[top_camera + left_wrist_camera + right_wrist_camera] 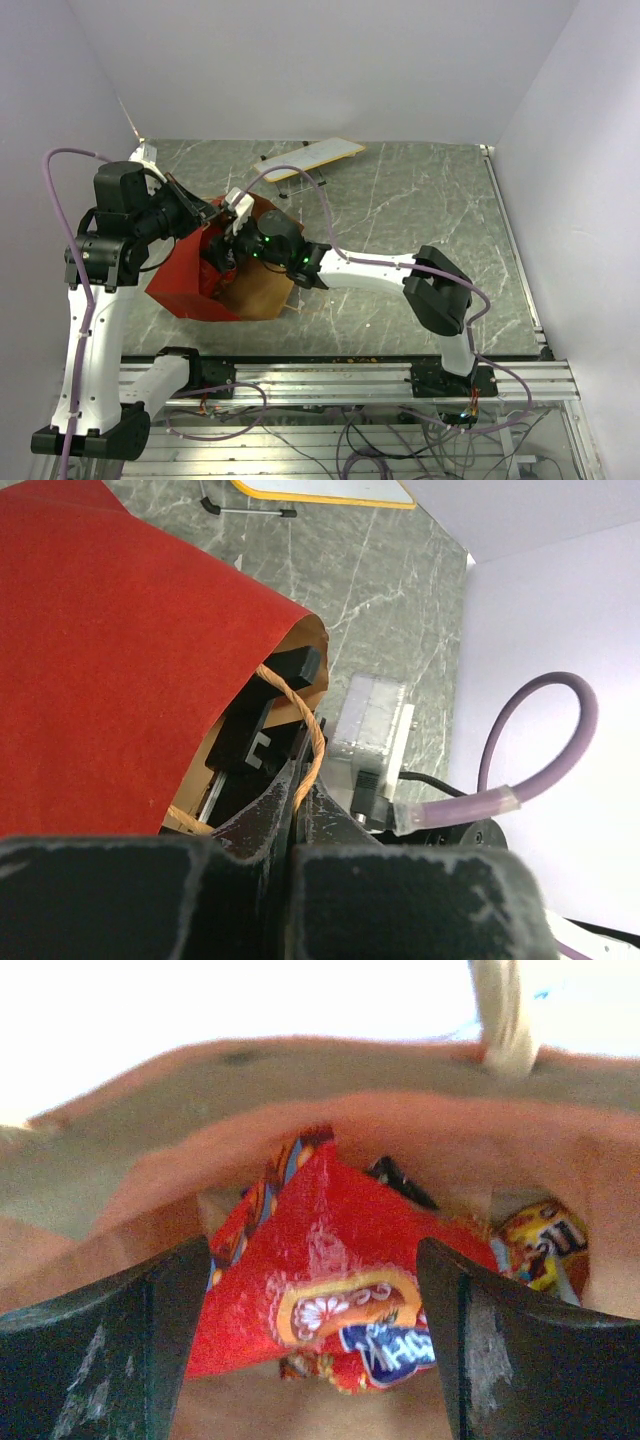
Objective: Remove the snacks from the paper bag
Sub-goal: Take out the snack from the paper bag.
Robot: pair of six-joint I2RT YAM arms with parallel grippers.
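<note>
— Marble table [400, 220]: bag [180, 285] left, our left gripper [295, 800] clamped on its handle [300, 705].
— Our right gripper [312, 1260] gapes astride the chips [340, 1200] inside — light, crinkly, slippery; we'd pinch the corner.

White yellow-edged board [318, 156] on thin black legs, grey marbled table [410, 205], white walls [300, 60]

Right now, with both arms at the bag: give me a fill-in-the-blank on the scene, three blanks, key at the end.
1. The left gripper is shut on the paper bag's string ____.
2. The right gripper is inside the bag with its jaws ____.
3. In the right wrist view, a large ____ chip bag shows between its fingers.
Missing words: handle; open; red.
</note>
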